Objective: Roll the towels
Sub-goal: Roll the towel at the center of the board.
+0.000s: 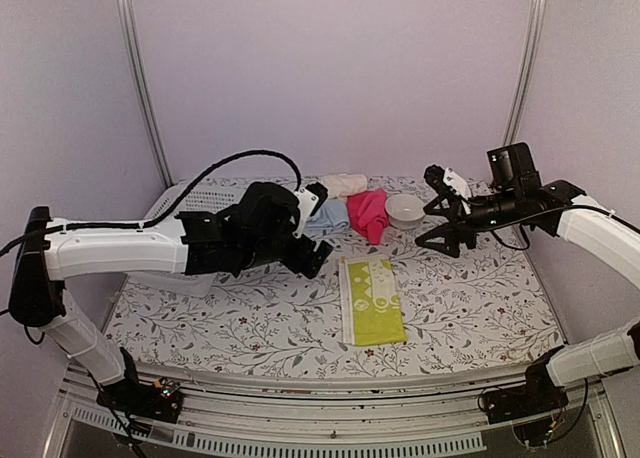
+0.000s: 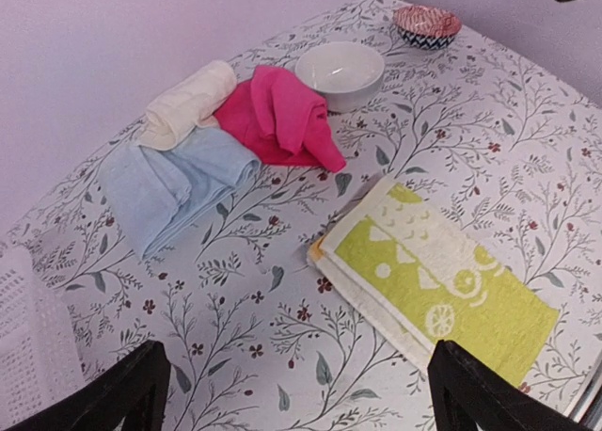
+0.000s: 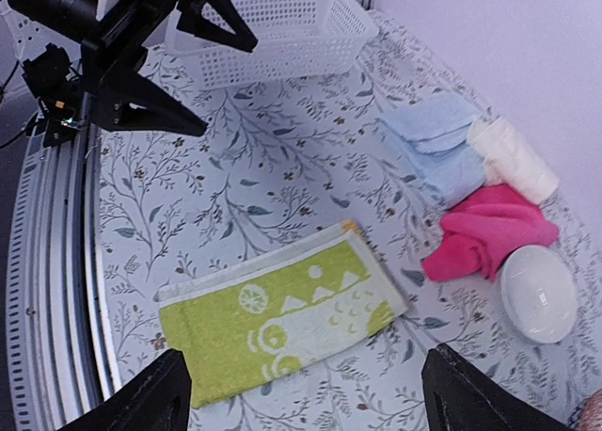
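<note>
The yellow-green towel (image 1: 373, 301) with white pattern lies flat, folded long, at mid-table; it shows in the left wrist view (image 2: 437, 285) and right wrist view (image 3: 282, 323). The pink towel (image 1: 368, 213), light blue towel (image 1: 328, 216) and cream rolled towel (image 1: 343, 185) lie bunched at the back; they also show in the left wrist view, pink (image 2: 282, 116), blue (image 2: 169, 186), cream (image 2: 188, 103). My left gripper (image 1: 310, 256) is open and empty, hovering left of the yellow-green towel. My right gripper (image 1: 440, 223) is open and empty, raised at the back right.
A white bowl (image 1: 405, 211) stands right of the pink towel. A patterned small bowl (image 2: 426, 24) sits farther right. A white mesh basket (image 3: 273, 31) stands at the back left. The floral table covering (image 1: 250, 318) spans the table.
</note>
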Robot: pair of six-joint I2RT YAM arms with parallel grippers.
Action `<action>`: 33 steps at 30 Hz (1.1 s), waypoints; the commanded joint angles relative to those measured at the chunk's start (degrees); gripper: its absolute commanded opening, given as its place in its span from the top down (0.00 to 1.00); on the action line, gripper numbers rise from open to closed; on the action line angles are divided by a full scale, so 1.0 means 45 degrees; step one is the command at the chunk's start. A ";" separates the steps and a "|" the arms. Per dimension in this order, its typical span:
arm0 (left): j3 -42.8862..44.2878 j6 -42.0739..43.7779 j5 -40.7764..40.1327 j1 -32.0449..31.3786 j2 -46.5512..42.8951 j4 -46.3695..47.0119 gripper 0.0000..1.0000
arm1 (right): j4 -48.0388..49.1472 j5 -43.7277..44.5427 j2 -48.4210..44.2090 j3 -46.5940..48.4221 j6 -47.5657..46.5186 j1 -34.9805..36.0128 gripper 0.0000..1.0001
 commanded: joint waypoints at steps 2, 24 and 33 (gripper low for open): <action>-0.1376 0.0051 -0.0359 0.0478 -0.0178 0.0711 0.02 | -0.1516 -0.1404 0.0412 -0.1730 -0.2847 0.0781 0.22; -0.2437 0.0041 0.3694 0.0404 0.0802 0.2207 0.19 | 0.2497 0.4265 0.2175 -0.5952 -0.3450 0.6209 0.59; -0.2524 0.0074 0.5125 0.0339 0.1166 0.1859 0.25 | 0.2467 0.4443 0.2355 -0.5563 -0.3042 0.6226 0.64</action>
